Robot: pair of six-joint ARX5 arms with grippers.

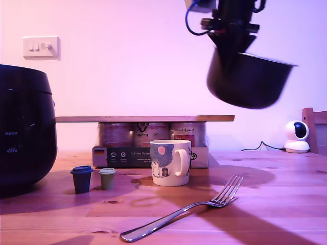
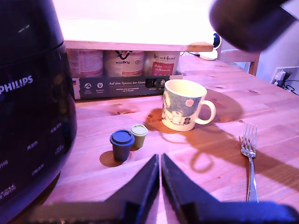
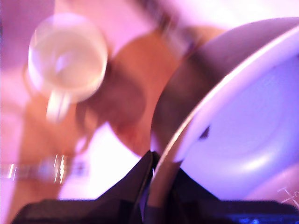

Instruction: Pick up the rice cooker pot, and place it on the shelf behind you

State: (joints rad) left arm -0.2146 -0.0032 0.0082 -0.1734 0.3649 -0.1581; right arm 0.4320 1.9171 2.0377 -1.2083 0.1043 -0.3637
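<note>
The rice cooker pot (image 1: 248, 81) hangs tilted in the air at the exterior view's upper right, above and beyond the end of the shelf. My second gripper (image 1: 232, 43) holds it from above, its fingers (image 3: 140, 179) shut on the thin rim, with the pale inside of the pot (image 3: 243, 121) beside them. The shelf (image 1: 143, 118) is a pale plank lying on cans behind the mug; it also shows in the first wrist view as the shelf (image 2: 131, 45). My first gripper (image 2: 160, 161) is shut on nothing, low over the tabletop, with the pot (image 2: 247, 21) high ahead of it.
The big black cooker body (image 1: 23, 127) stands at the exterior view's left. A mug (image 1: 171, 162), two small cups (image 1: 82, 178), a fork (image 1: 189, 209) and a box of cans (image 1: 150, 153) are on the wooden table. A white camera (image 1: 296, 137) sits at the exterior view's right.
</note>
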